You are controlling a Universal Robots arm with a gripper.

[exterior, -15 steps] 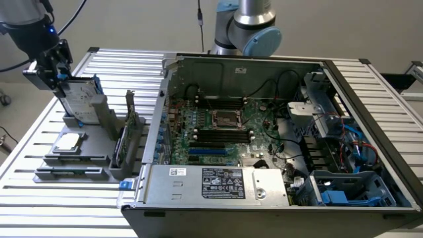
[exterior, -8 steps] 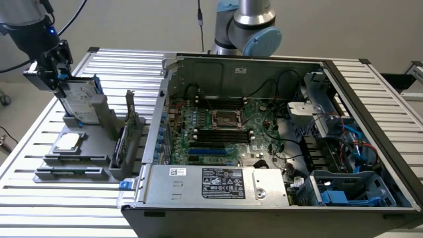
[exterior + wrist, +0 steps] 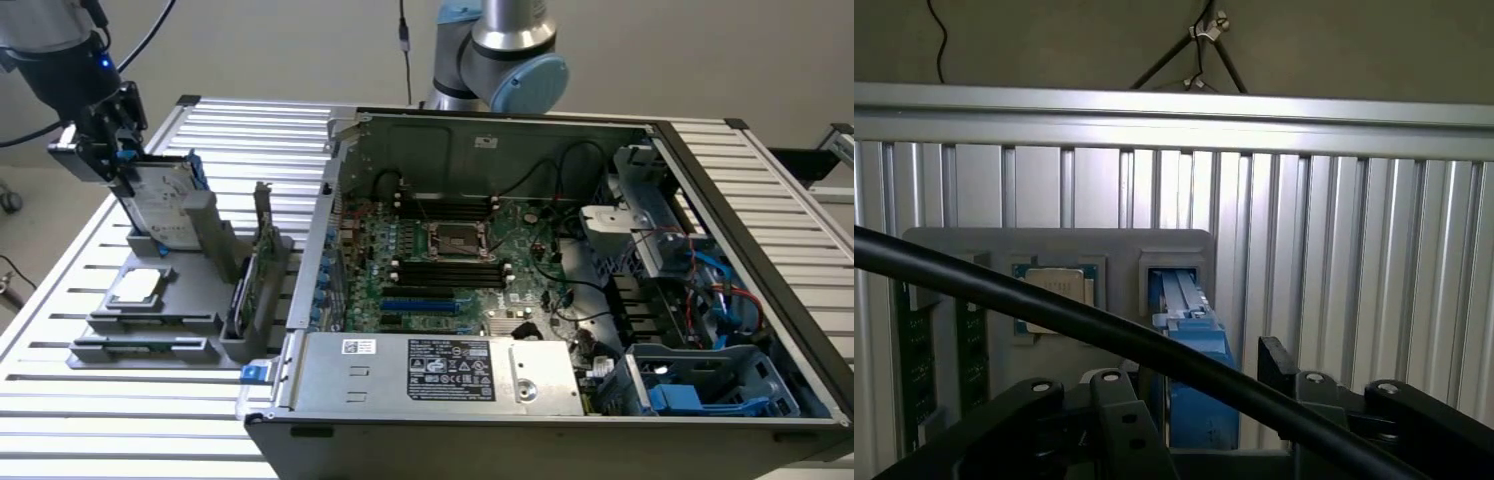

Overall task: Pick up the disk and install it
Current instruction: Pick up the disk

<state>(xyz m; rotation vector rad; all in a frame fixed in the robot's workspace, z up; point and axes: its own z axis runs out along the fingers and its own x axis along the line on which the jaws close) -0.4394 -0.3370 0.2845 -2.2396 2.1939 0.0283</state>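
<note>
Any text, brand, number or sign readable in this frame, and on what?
No text can be read.
Black-and-white sticker on the grey box: print too small.
White label on the disk: blurred.
Processor chip: markings too faint.

The exterior view looks down from high up on the near side of the open case, facing across the slatted tabletop toward the far wall. It stands well back and takes in nearly the whole tabletop. The wrist view sits just behind the hand, close over the grey holder, facing down onto it. Both views share the holder, disk, chip and surrounding tabletop.
</note>
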